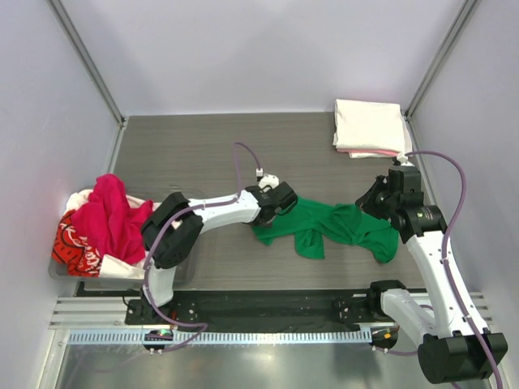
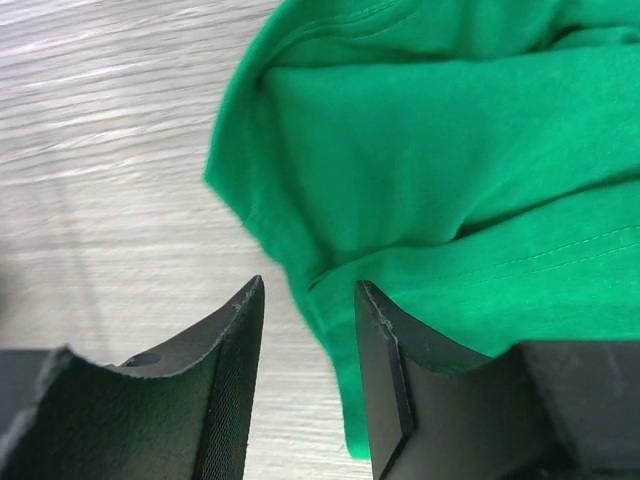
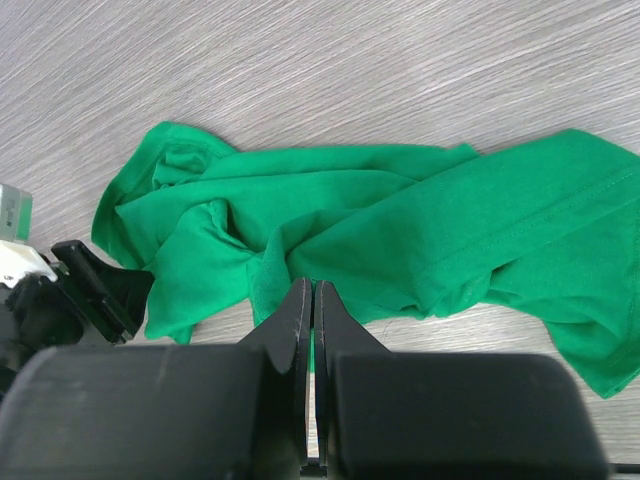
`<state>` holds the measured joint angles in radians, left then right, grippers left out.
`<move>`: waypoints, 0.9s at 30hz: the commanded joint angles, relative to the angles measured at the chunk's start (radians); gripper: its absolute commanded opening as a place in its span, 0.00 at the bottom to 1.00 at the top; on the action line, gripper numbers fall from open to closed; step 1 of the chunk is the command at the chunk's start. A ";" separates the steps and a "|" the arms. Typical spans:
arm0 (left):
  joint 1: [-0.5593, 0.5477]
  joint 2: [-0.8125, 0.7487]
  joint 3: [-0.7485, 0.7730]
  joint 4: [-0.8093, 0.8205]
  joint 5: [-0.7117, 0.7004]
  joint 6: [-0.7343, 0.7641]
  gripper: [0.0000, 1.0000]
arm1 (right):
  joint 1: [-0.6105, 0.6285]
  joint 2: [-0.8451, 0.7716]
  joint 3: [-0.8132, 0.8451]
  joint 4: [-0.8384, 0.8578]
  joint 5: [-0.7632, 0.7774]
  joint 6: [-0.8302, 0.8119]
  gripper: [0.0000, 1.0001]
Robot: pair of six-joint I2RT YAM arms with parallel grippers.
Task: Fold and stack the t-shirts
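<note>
The bright green t-shirt (image 1: 340,227) lies crumpled across the middle of the table. My left gripper (image 1: 284,197) is at its left end. In the left wrist view it (image 2: 310,290) is open, with the shirt's edge (image 2: 450,150) lying between the jaws against the right finger. My right gripper (image 1: 375,199) is high above the shirt's right half. In the right wrist view it (image 3: 313,290) is shut and empty above the green cloth (image 3: 400,210). A folded cream-white tee (image 1: 369,123) lies on a pink one (image 1: 381,153) at the back right.
A clear plastic bin (image 1: 122,279) at the left holds a magenta-red tee (image 1: 109,215), a white one (image 1: 79,199) and a red one with white print (image 1: 71,247). Walls close in on three sides. The left gripper shows in the right wrist view (image 3: 95,290).
</note>
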<state>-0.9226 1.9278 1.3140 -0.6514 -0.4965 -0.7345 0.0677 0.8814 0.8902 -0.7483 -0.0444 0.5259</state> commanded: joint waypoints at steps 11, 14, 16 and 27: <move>-0.073 0.099 0.097 -0.114 -0.113 -0.077 0.45 | -0.003 -0.021 -0.008 0.040 -0.003 -0.003 0.01; -0.073 0.109 0.102 -0.110 -0.106 -0.072 0.45 | -0.003 -0.022 -0.011 0.040 -0.003 -0.003 0.01; -0.071 0.109 0.100 -0.106 -0.103 -0.072 0.42 | -0.003 -0.022 -0.013 0.040 -0.003 -0.003 0.01; -0.068 0.123 0.070 -0.051 -0.077 -0.072 0.22 | -0.003 -0.015 -0.016 0.040 -0.003 -0.003 0.01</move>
<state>-0.9989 2.0205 1.4071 -0.7414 -0.5831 -0.7860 0.0677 0.8768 0.8734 -0.7460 -0.0448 0.5259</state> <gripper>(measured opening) 0.246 0.034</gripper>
